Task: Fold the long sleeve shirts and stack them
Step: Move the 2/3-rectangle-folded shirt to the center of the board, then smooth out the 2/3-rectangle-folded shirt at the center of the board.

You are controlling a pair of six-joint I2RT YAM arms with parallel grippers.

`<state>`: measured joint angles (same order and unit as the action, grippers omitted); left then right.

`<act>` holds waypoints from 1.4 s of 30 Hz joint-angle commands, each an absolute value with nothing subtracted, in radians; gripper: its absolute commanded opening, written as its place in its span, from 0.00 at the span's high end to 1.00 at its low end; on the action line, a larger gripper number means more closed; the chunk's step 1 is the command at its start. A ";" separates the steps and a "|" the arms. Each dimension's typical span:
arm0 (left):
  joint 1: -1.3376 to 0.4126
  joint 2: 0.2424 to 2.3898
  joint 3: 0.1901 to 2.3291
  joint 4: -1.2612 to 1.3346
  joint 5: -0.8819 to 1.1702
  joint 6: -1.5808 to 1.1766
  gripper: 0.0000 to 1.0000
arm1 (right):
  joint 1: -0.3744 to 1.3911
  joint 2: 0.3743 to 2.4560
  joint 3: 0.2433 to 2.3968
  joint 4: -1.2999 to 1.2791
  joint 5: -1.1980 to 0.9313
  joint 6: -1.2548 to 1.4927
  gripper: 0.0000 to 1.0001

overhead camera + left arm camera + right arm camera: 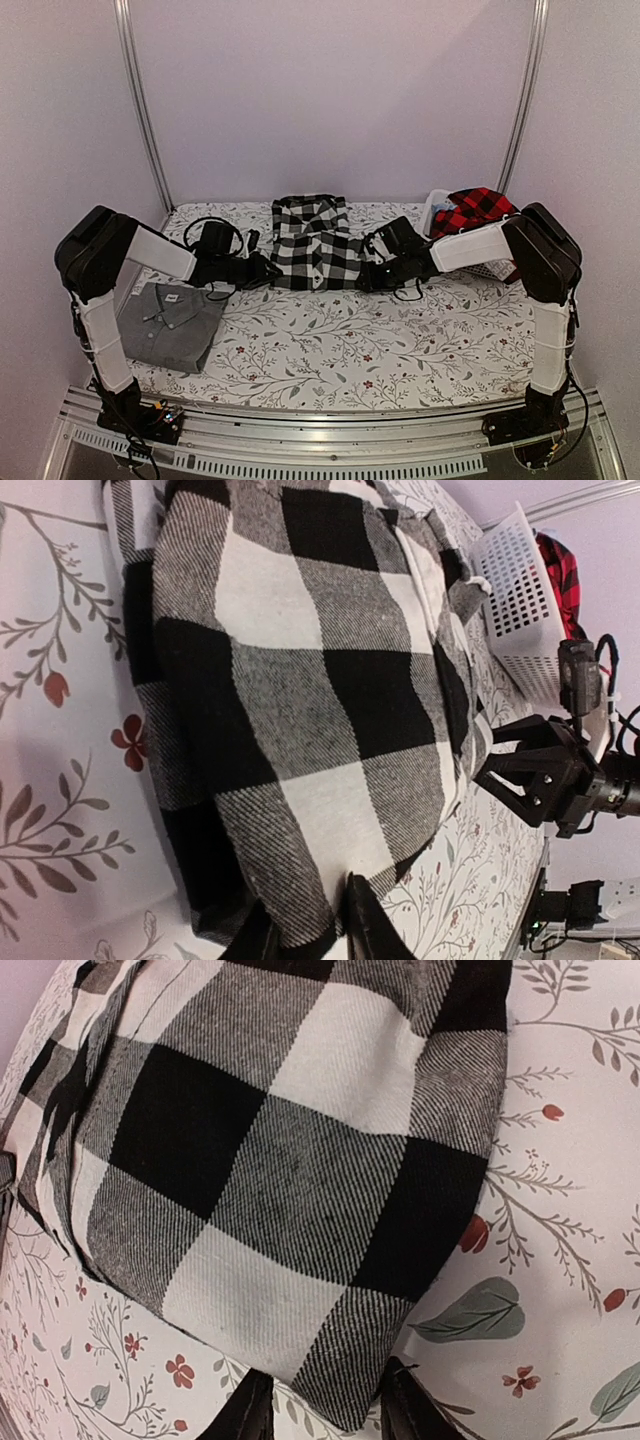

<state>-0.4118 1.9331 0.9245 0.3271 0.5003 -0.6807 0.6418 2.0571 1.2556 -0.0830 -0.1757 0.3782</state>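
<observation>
Two-arm posture at the black-and-white check shirt (315,245). The left arm (102,330) and the right arm (550,335) each rise from the near edge to a high, bent elbow. From there a white forearm slopes down and inward, so both wrists lie low over the floral table cover (380,345). The left claw (312,920) and the right claw (325,1395) point toward each other from opposite sides of the shirt. The shirt lies folded between them, its collar on the far side of both claws. The left claw's two fingers are pinched on the dark hem at one near corner, and cloth fills the whole gap between them. The right claw's fingers straddle the other near corner. The cloth touches one finger (a sliver of table cover shows beside the other), so whether that claw has a grip cannot be told. Seen from the left wrist, the right claw appears at the right edge of the view, past the far side of the checked cloth. Behind the left claw, beneath its forearm, the grey shirt (170,320) lies folded flat with its collar up. Behind the right claw, past its wrist toward the far corner, the red-and-black check shirt (478,208) sits heaped in the white basket (436,203).
</observation>
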 commanded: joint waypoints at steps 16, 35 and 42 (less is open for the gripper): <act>-0.510 1.845 0.894 0.100 0.484 -0.727 1.00 | 0.722 2.001 1.227 -0.206 -0.177 0.358 1.00; -0.732 1.442 0.571 -0.072 0.356 -0.830 0.66 | 0.893 1.636 0.881 -0.301 -0.145 0.541 0.67; -0.668 1.379 0.670 -0.174 0.302 -0.730 0.51 | 0.832 1.575 0.941 -0.322 -0.124 0.499 0.34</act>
<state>-0.7155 1.4174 0.6083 -0.1226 0.3496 -0.7959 0.8825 1.6302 0.8963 -0.3134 -0.1471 0.5201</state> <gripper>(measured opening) 0.471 0.627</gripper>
